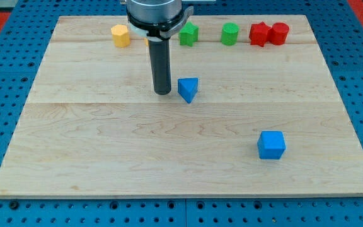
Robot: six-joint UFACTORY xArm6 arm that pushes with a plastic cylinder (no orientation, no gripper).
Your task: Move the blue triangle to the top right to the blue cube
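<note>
The blue triangle [188, 89] lies on the wooden board [106, 151], a little above the board's middle. The blue cube [271, 145] sits toward the view's lower right, well apart from the triangle. My tip [162, 93] rests on the board just to the left of the blue triangle, with a narrow gap between them. The dark rod rises from the tip to the arm's head at the view's top.
Along the board's top edge stand a yellow block [120, 35], a green block [189, 34], a green cylinder [230, 34], a red block [259, 33] and a red cylinder [278, 33]. An orange block [147, 41] is mostly hidden behind the rod. A blue pegboard surrounds the board.
</note>
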